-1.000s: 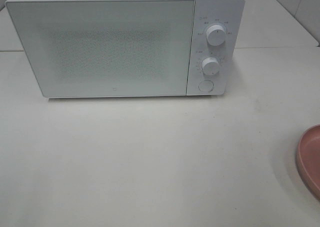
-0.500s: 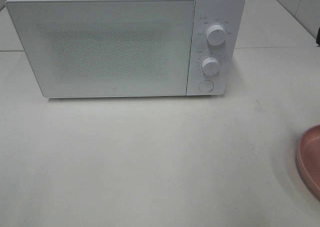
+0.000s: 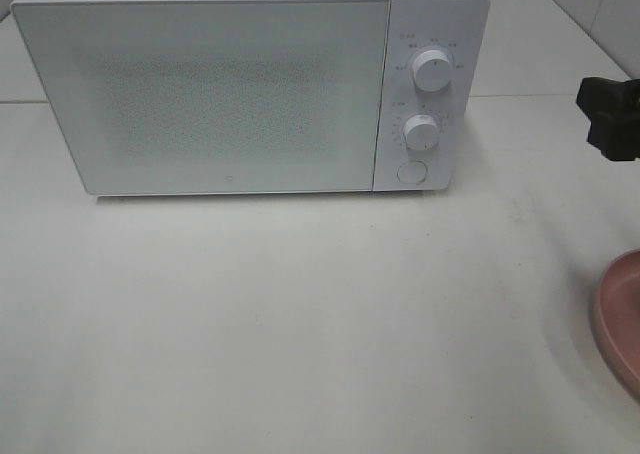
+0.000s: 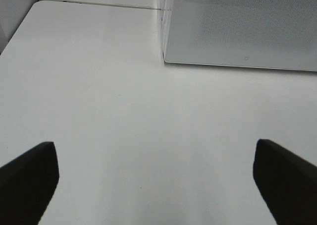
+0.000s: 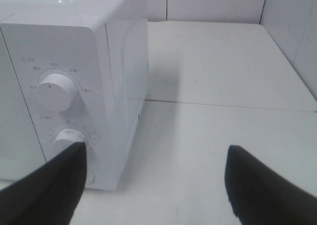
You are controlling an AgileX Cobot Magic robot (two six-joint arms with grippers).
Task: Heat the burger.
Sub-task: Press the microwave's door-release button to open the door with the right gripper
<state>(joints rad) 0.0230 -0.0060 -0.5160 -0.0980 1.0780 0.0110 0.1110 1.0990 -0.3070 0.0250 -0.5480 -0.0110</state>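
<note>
The burger is out of view in every frame. The white microwave (image 3: 200,94) stands at the back of the table with its door shut. My right gripper (image 5: 153,185) is open and empty, just right of the microwave's control panel; its upper knob (image 5: 53,92) and lower knob (image 5: 69,138) show by one finger. The black end of the right arm (image 3: 612,114) shows at the right edge of the exterior view. My left gripper (image 4: 158,185) is open and empty over bare table, in front of the microwave's left corner (image 4: 166,36).
A shallow pink plate (image 3: 620,319) lies at the table's right edge, partly cut off; nothing shows on its visible part. The microwave panel has two knobs (image 3: 432,71) and a round button (image 3: 411,171). White walls rise at the back right (image 5: 292,17).
The right arm's black end has come into the exterior view at the right edge, above the pink plate. The microwave and plate have not moved.
</note>
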